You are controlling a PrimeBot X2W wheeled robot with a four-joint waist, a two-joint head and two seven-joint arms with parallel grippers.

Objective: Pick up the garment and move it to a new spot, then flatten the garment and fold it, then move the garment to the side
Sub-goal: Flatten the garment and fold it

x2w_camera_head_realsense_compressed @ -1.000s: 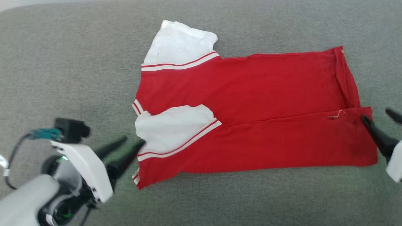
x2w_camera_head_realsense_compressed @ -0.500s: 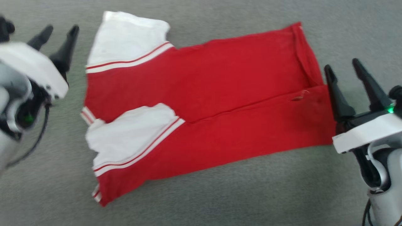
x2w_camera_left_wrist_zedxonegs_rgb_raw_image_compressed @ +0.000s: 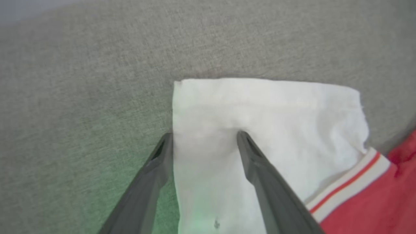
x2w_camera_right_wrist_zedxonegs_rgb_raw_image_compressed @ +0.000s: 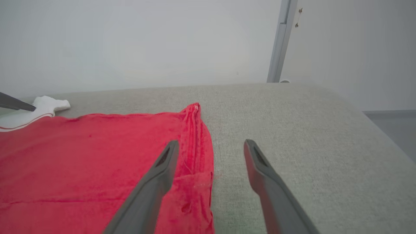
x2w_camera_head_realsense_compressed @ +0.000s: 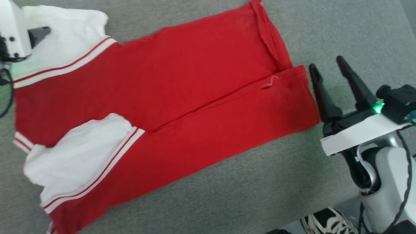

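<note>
Garment (x2w_camera_head_realsense_compressed: 182, 97): where does it lie?

— Red, folded lengthwise, flat on the grey cushion (x2w_camera_head_realsense_compressed: 227, 195). Left gripper (x2w_camera_left_wrist_zedxonegs_rgb_raw_image_compressed: 204, 134), fingers spread wide and empty, straddles the white sleeve (x2w_camera_left_wrist_zedxonegs_rgb_raw_image_compressed: 276, 113) at its edge; right gripper (x2w_camera_head_realsense_compressed: 325, 62), equally wide and empty, sits just beside the hem (x2w_camera_head_realsense_compressed: 305, 97).

— What might go wrong?

— Likely a one-layer pinch at the sleeve, pulling the fold open; right fingers may close short of the hem.

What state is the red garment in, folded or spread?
Partly folded: the garment lies flat, its near side turned over the body with one white sleeve on top; the far sleeve sticks out.
</note>
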